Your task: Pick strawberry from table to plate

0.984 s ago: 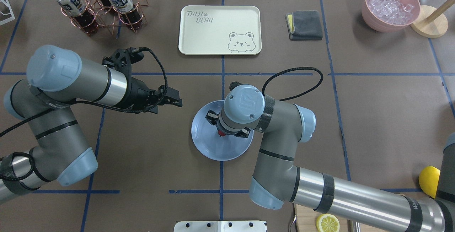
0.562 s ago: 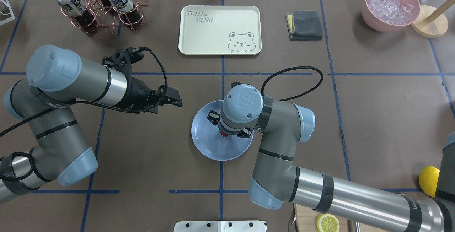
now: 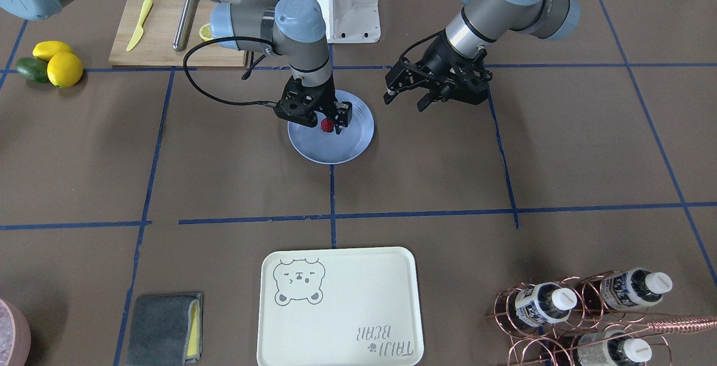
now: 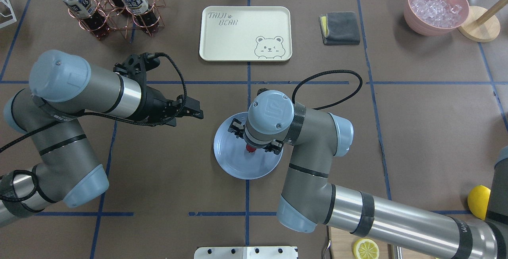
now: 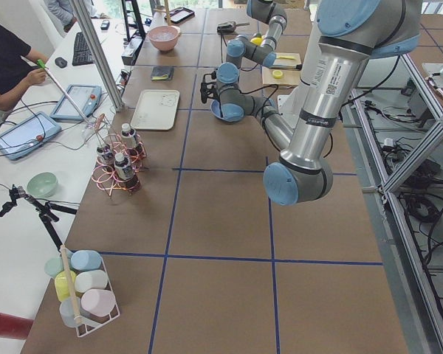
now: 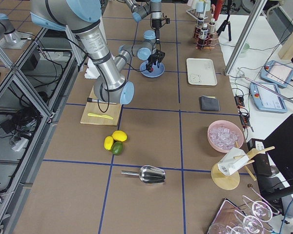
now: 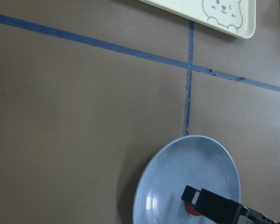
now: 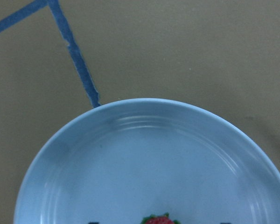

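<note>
The light-blue plate (image 4: pixel 234 165) (image 3: pixel 336 150) lies on the brown table (image 4: pixel 166 179) on a blue tape line, between crossings. The small red strawberry (image 3: pixel 326 125) (image 8: pixel 159 219) (image 7: pixel 191 211) rests on the plate near its middle. My right gripper (image 3: pixel 325 123) points straight down over it, open, with its fingers standing clear on either side of the berry. In the overhead view the right wrist hides most of that gripper, and only a bit of the strawberry (image 4: pixel 250 149) shows. My left gripper (image 3: pixel 404 100) (image 4: pixel 197 113) hovers open and empty beside the plate.
A cream bear tray (image 4: pixel 245 33), a grey cloth (image 4: pixel 340 28), a pink bowl of ice (image 4: pixel 435 7) and a copper bottle rack (image 4: pixel 115 9) stand at the far side. Lemons (image 3: pixel 56 63), an avocado (image 3: pixel 31 69) and a cutting board (image 3: pixel 168 29) sit near the robot's right.
The right wrist has turned a little and shifted slightly over the plate, and its fingers look much wider apart. The left arm has not moved.
</note>
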